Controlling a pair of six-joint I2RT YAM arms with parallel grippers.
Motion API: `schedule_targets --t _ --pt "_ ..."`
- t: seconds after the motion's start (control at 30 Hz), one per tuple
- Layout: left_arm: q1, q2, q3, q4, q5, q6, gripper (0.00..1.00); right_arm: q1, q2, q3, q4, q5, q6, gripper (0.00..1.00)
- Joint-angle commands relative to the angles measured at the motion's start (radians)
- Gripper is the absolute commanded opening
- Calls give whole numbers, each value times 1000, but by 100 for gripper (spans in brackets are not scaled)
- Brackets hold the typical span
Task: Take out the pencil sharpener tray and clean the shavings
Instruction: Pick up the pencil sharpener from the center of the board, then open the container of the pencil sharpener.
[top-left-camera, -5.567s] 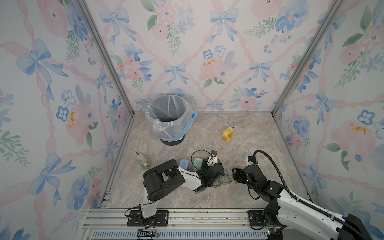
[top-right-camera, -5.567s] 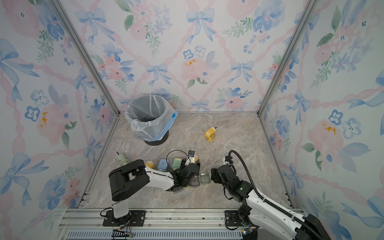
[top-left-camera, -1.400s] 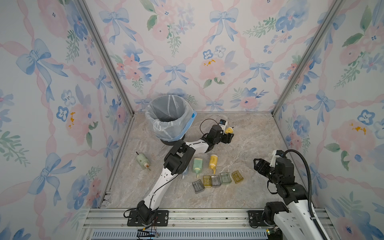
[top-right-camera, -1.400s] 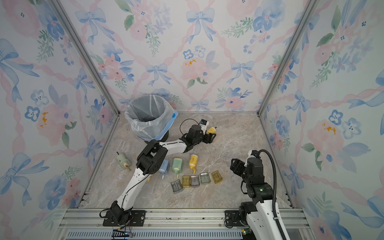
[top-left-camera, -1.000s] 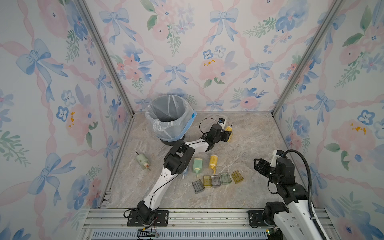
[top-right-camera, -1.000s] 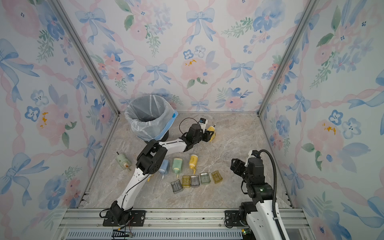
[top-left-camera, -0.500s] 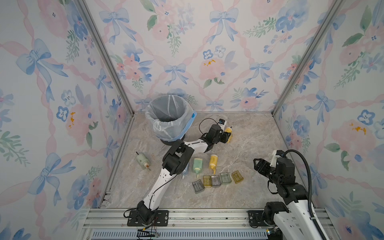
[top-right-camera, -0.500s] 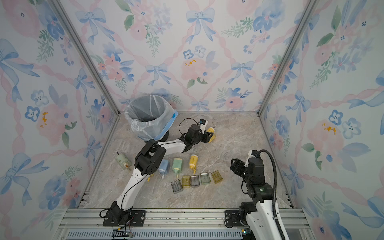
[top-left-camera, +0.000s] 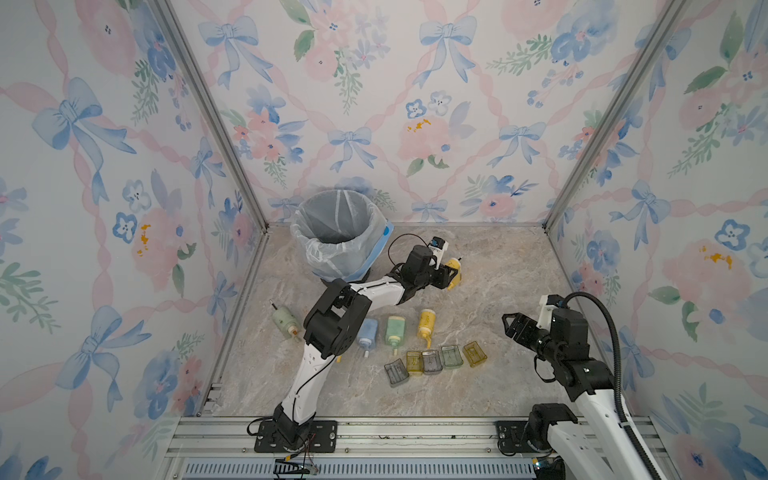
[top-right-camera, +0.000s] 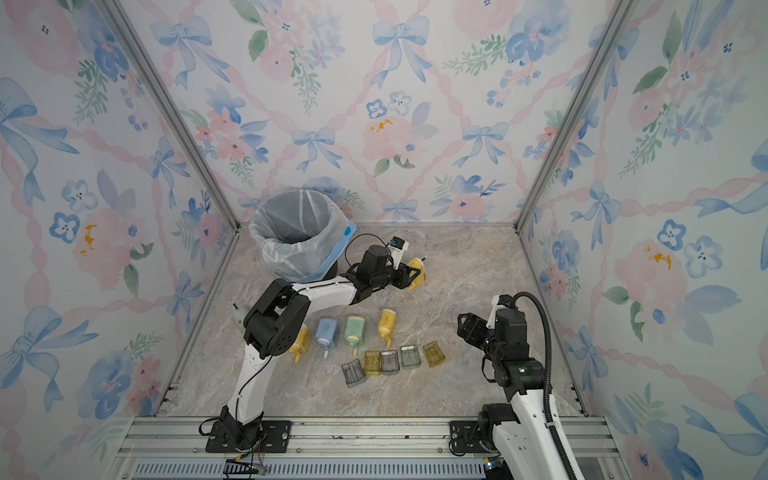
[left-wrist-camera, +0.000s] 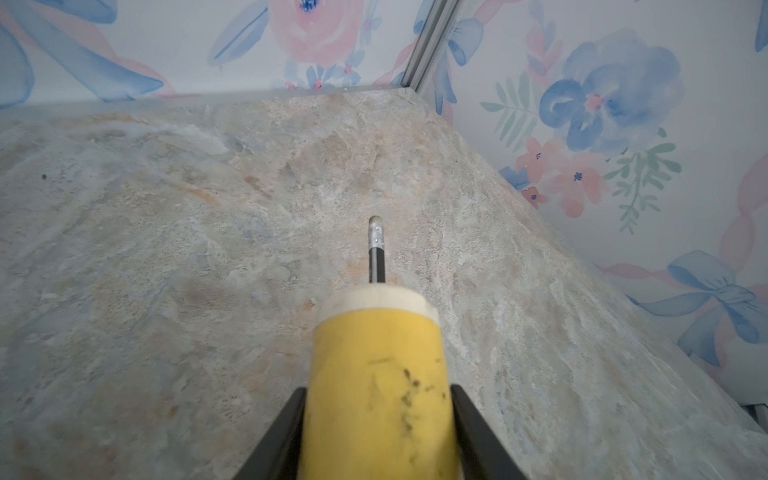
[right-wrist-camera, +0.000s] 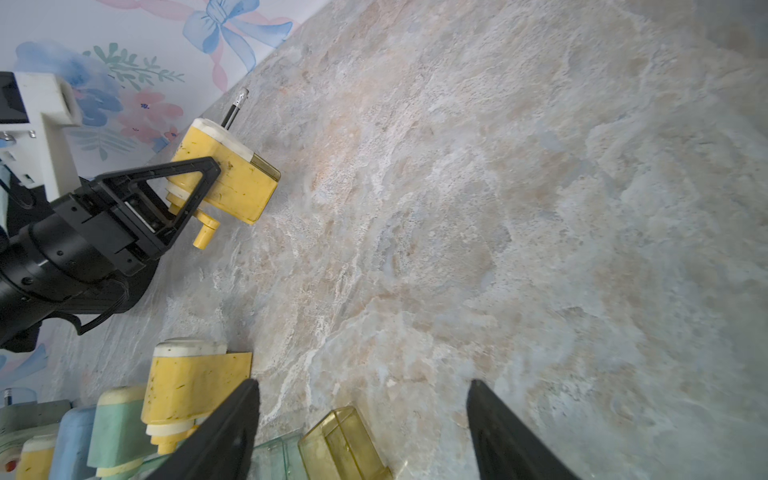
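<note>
A yellow pencil sharpener (top-left-camera: 454, 272) (top-right-camera: 417, 272) with a black pencil stub (left-wrist-camera: 376, 249) sticking out of its white end is held up over the back of the marble floor, right of the bin. My left gripper (top-left-camera: 451, 275) (left-wrist-camera: 378, 390) is shut on the sharpener's body (right-wrist-camera: 232, 183). A yellow-tinted tray (right-wrist-camera: 266, 167) sits in that body's end. My right gripper (top-left-camera: 513, 326) (top-right-camera: 467, 326) (right-wrist-camera: 363, 382) hangs open over the floor at the right, holding nothing, well apart from the sharpener.
A lined bin (top-left-camera: 338, 232) stands at the back left. A row of sharpeners lies mid-floor: blue (top-left-camera: 368, 330), green (top-left-camera: 394, 328), yellow (top-left-camera: 426, 322), and a grey-green one (top-left-camera: 284, 320) further left. Several loose trays (top-left-camera: 432, 359) lie in front of them.
Since the earliest frames my left arm went from the front row to the back and shut on the yellow sharpener; my right arm drew back to the right. In the last second, my left arm lifts the sharpener and my right arm moves a little.
</note>
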Motion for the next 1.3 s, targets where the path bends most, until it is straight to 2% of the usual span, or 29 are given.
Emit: schedule_targets --t 0.0,0.33,0.6,0.73,0.87,0.9,1.03,1.07,1.27 --pt "6 -81 -25 1 79 2 1 -8 41 39 49 -70 -27 79" --pt "33 -237 -151 -19 225 -22 0 -8 113 86 109 -180 -42 80" --pt "45 -339 -260 -42 406 -34 0 -8 145 52 253 -351 25 82" --pt "48 -391 -301 -53 440 -35 0 -8 161 55 327 -465 56 83" --pt "57 -429 -292 -168 460 4 0 -6 173 50 425 -589 92 83" --pt "63 -441 -293 -186 482 2 0 -2 165 38 460 -608 137 83" --pt "99 -506 -323 -210 559 -50 0 40 131 17 520 -637 174 81" --pt "112 -524 -333 -212 582 -64 0 60 124 19 522 -670 174 81" --pt "181 -632 -377 -220 719 -126 0 173 141 77 479 -671 132 78"
